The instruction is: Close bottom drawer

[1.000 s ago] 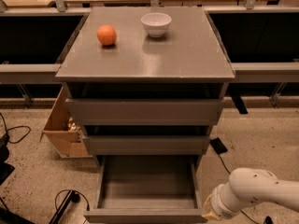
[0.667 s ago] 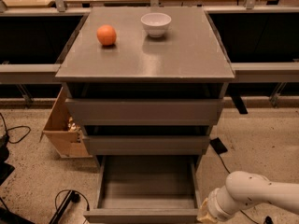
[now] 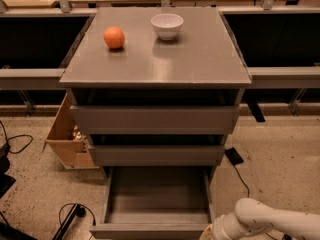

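Note:
The bottom drawer (image 3: 157,194) of the grey cabinet is pulled far out, its boxy grey tray empty and its flat front panel (image 3: 150,231) at the lower edge of the camera view. Above it sit the mid-sized drawer front (image 3: 156,154) and the tallest drawer front (image 3: 154,119), both nearly closed. My white arm (image 3: 270,221) comes in from the lower right. The gripper (image 3: 209,234) is at the right end of the bottom drawer's front panel, mostly cut off by the view's edge.
An orange (image 3: 114,37) and a white bowl (image 3: 167,25) rest on the cabinet top (image 3: 200,54). A wooden box (image 3: 67,134) stands on the floor to the left. Black cables (image 3: 70,216) lie on the floor at left and right.
My arm has moved a little left and down toward the right end of the bottom drawer's front. The drawer has not visibly moved.

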Controlling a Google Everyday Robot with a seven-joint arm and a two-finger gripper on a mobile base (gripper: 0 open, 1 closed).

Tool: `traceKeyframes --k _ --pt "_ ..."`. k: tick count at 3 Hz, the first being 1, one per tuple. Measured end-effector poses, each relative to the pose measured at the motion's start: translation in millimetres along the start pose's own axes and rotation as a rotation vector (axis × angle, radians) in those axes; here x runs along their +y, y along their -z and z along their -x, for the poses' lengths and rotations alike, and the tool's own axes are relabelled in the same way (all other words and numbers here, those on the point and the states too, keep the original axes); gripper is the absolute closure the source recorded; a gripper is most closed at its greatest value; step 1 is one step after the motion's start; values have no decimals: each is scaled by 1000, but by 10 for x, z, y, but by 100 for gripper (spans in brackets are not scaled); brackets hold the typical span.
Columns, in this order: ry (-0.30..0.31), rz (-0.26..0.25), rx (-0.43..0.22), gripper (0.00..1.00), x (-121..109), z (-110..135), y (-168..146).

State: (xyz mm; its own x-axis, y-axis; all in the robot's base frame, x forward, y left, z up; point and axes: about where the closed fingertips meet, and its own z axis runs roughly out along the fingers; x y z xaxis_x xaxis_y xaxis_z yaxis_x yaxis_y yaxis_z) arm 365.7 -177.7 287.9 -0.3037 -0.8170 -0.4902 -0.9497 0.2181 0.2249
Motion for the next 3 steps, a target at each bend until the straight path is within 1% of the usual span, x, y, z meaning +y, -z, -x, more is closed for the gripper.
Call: traceKeyframes --k 1,2,3 --pt "-30 58 -115 100 36 -238 -740" --pt "-53 81 -161 100 25 -365 -1082" --pt "-72 67 -180 100 -100 -395 -1276"
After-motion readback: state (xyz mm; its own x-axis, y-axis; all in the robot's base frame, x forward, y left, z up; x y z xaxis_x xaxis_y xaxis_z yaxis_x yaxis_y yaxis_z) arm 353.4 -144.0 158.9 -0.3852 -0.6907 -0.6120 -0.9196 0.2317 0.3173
